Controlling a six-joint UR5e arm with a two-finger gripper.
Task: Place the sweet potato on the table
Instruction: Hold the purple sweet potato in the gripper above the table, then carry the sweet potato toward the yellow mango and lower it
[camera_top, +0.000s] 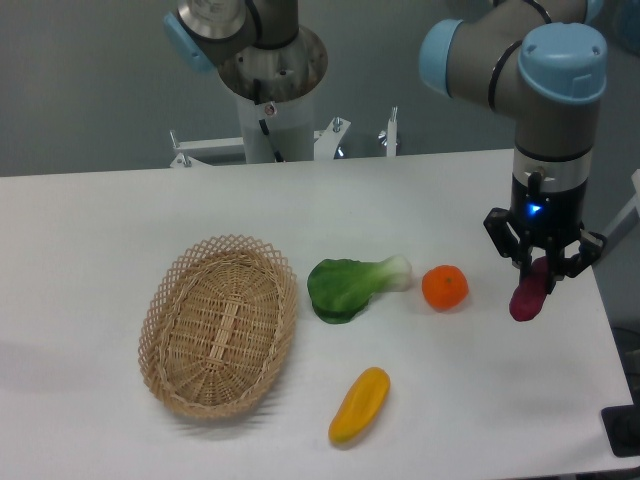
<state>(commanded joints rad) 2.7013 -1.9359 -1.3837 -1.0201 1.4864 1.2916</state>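
In the 1 fixed camera view, the gripper hangs over the right end of the table, its jaws closed on the upper end of the sweet potato, which dangles tilted beneath them with its lower tip well clear of the white top. The main risk, as I judge it, is the place: the tuber sits near the table's right edge, and being slim and rounded it could roll or tip outward once let go, perhaps off the side. A release from any height would add a bounce to that. The grip is only at 1 end, so the tuber may also swing or slip askew before it is set down. To the left the orange fruit lies near — a roll that way could knock it. The green leafy vegetable, the yellow vegetable and the wicker basket are well apart and unlikely to be disturbed.
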